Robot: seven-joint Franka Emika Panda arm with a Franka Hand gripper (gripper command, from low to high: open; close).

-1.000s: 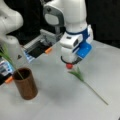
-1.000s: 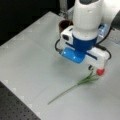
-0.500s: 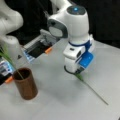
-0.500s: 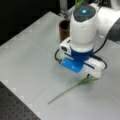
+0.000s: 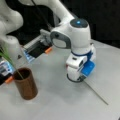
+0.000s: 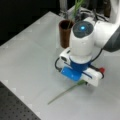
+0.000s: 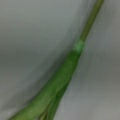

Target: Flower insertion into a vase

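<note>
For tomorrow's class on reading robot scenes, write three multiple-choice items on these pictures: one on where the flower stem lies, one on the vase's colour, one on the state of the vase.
1. Where is the flower stem?
A. lying flat on the table
B. standing in the vase
C. held high in the air

2. What colour is the vase?
A. white
B. reddish-brown
C. blue

3. How does the vase stand?
A. tipped on its side
B. upside down
C. upright, with green leaves in it

Key: 1 A, the stem lies on the table, running out from under the gripper low over it. 2 B, its wall is reddish-brown in both front views. 3 C, its dark mouth faces up and green leaves rise from it.
</note>
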